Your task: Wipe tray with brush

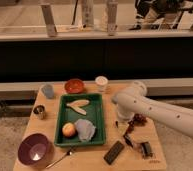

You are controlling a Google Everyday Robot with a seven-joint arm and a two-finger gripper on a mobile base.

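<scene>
The green tray [101,123] lies in the middle of the wooden table and holds a yellow banana piece [78,105], an apple [68,130] and a grey cloth [85,130]. The slim black brush [127,137] lies on the table just right of the tray, angled toward the front right. My white arm reaches in from the right. Its gripper [123,120] points down at the table just beyond the brush's far end, beside the tray's right rim, and is mostly hidden by the wrist.
A purple bowl [34,149] and a metal spoon [60,157] sit at the front left. A flat black block [114,152] and a small dark object [146,149] sit at the front right. An orange bowl [75,86], white cup [101,82], grey cup [48,91], metal can [39,111] and reddish clutter [139,120] also stand on the table.
</scene>
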